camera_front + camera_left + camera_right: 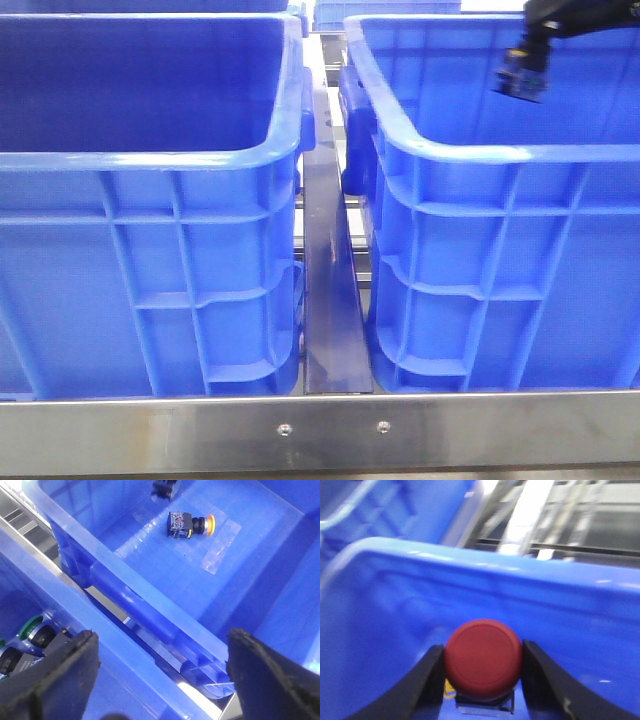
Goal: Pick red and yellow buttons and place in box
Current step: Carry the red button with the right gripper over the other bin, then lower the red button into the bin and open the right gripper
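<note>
My right pincer clamps the dark red domed push button above the bright blue ribbed plastic crate; my left pincer gapes wide (the yellow-orange capped push button lies inside).

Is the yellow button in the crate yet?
Yes: the yellow button lies on its side on the crate floor.

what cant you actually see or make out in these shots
- Crate floors, front view: the near walls of the left crate and right crate hide them, so no buttons show there.
- Left gripper: absent from the front view.
- Right arm, front view: cut off by the top edge, its gripper not identifiable.
- Green-capped parts, left wrist view: partly behind a finger and cut by the edge.
- Red button body, right wrist view: hidden behind its own cap; picture blurred.
</note>
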